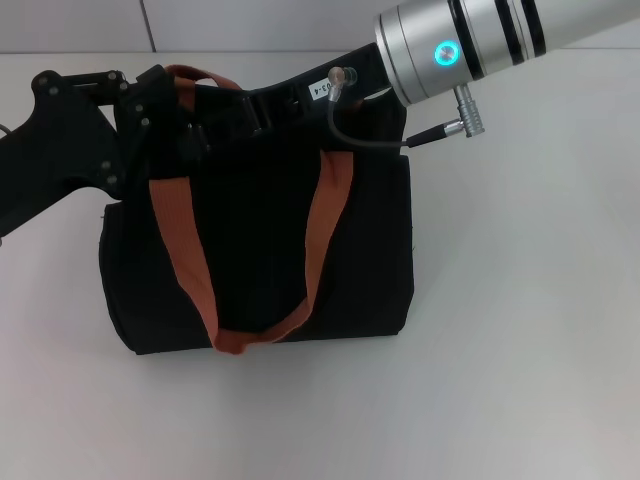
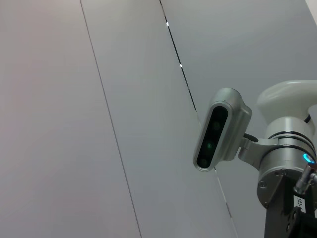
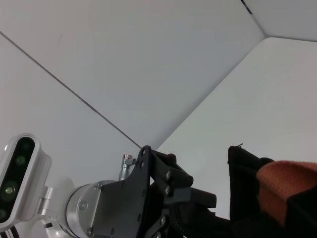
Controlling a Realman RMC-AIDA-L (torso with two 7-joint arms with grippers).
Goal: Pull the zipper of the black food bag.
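Although both arms reach over the far top edge of the black food bag (image 1: 260, 250), neither shows its fingertips clearly: the left gripper (image 1: 165, 100) sits at the bag's far left corner, pressed among black fabric beside the orange-brown strap (image 1: 180, 250), and I cannot tell whether it is open, closed, or gripping anything; the right gripper (image 1: 275, 105) comes in from the far right under its silver wrist (image 1: 460, 45), its tip lost against the dark top of the bag, so its state is equally unclear. The zipper is not visible in any view, presumably hidden along the top edge between the two grippers. The bag stands in the middle of the white table (image 1: 520, 350), one looped strap draped down the near face, the other at the far top edge. It looks soft and light, likely to sag or slide when tugged, so one gripper should pinch the fabric near the track's end to hold it taut while the other takes the small metal pull tab, which seems slippery and easy to lose
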